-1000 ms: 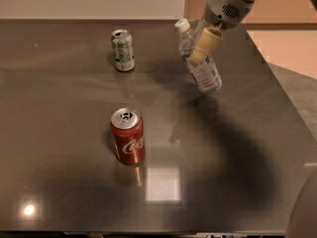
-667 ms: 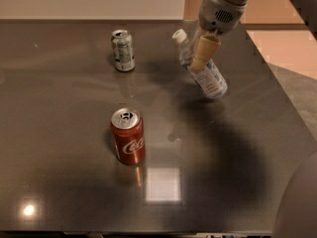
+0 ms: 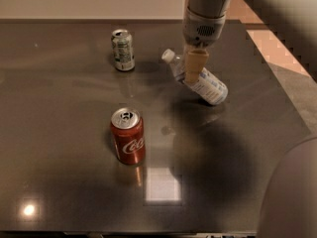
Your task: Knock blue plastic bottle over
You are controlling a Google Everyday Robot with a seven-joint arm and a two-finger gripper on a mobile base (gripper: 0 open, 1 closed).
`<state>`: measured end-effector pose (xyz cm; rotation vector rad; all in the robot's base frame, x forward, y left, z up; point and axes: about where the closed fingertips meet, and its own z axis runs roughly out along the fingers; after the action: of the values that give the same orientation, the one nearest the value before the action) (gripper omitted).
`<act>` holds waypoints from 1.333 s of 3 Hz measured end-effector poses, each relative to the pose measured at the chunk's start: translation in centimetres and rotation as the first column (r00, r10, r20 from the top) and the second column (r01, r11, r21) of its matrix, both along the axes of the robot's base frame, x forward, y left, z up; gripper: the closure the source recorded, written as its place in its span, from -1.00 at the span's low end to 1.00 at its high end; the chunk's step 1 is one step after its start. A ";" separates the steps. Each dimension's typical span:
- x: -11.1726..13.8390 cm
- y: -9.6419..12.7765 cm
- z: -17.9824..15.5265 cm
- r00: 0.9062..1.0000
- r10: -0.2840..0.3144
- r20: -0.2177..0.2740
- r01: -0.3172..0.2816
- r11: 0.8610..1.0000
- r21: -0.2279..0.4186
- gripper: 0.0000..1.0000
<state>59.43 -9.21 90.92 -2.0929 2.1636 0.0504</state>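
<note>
The blue plastic bottle [image 3: 205, 85], clear and bluish with a white cap [image 3: 168, 55] and white label, leans steeply to the left on the dark table [image 3: 59, 133], its cap pointing up-left and its base at the right. My gripper [image 3: 194, 72] hangs down from the arm at the top of the view and its tan fingers press against the bottle's upper body.
A silver-green can [image 3: 123, 50] stands upright at the back left of the bottle. A red cola can [image 3: 128, 136] stands upright nearer the front. The table's right edge runs close past the bottle. My arm fills the right side.
The bottle has tipped from a clear lean to a steeper one, cap swinging left and down. My gripper has moved down and left with it.
</note>
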 end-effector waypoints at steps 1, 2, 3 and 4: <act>-0.4 0.5 -1.2 0.999 0.028 -0.015 -0.029 0.997 -0.066 0.61; -0.9 1.1 -2.1 0.998 0.055 -0.032 -0.058 0.994 -0.097 0.15; -1.4 1.7 -2.7 0.996 0.079 -0.047 -0.083 0.991 -0.107 -0.33; -0.6 2.2 -2.8 0.997 0.079 -0.018 -0.080 0.992 -0.093 -0.79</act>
<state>58.84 -7.06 88.12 -2.2355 2.1296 -0.0289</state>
